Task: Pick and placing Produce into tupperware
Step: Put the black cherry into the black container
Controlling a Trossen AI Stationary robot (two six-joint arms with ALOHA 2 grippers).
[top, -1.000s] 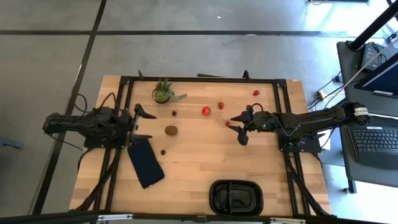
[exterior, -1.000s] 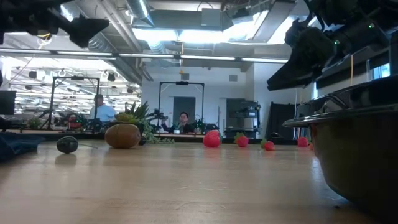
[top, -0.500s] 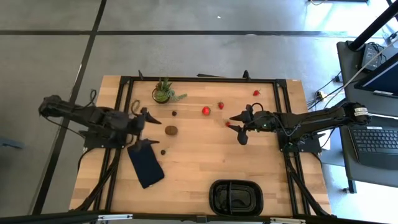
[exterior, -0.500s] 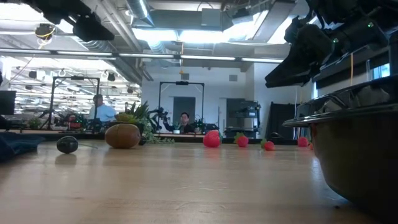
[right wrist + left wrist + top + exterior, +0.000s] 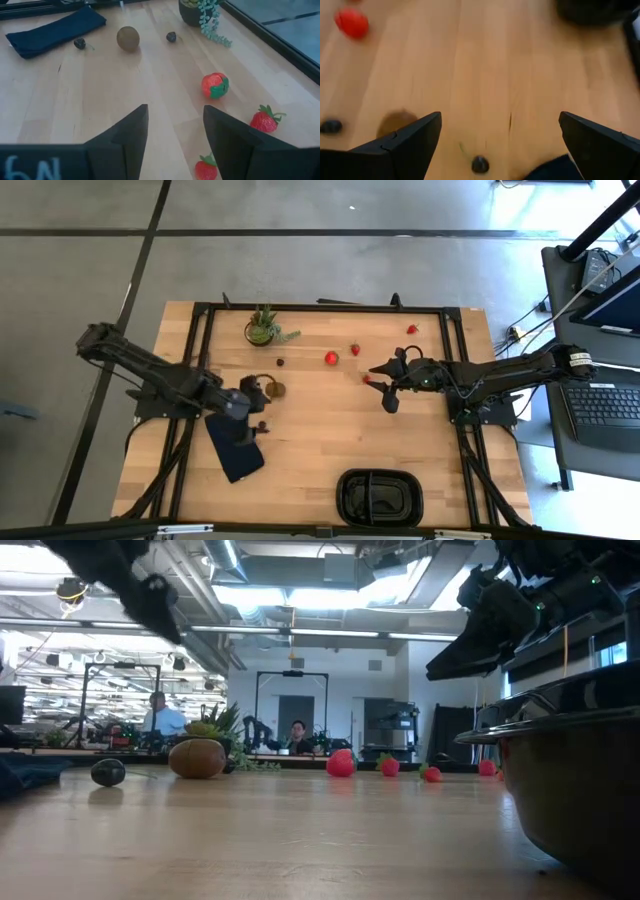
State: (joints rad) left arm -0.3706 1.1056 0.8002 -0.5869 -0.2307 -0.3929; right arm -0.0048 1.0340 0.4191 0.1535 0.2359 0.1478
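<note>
Left gripper [image 5: 252, 392] has swung out over the dark berry by the cloth, jaws wide. Right gripper [image 5: 385, 383] hangs half open, empty, beside a strawberry [image 5: 366, 378]. Risk: a descending finger nudges the kiwi rolling; tray [image 5: 379, 496] sits well apart.

The high view was evenly lit, with a glaring white patch of floor at its far right corner and only faint shadows on the wooden table [image 5: 330, 440]. In the low view, ceiling strip lights burned out to white, the arms were dark silhouettes against them, and the black tray [image 5: 580, 790] was a blurred mass. The left wrist view was smeared with blur throughout; the dark berry [image 5: 480, 164] between the left gripper's fingers [image 5: 405, 145] had soft edges. The right wrist view was bright and sharp.
</note>
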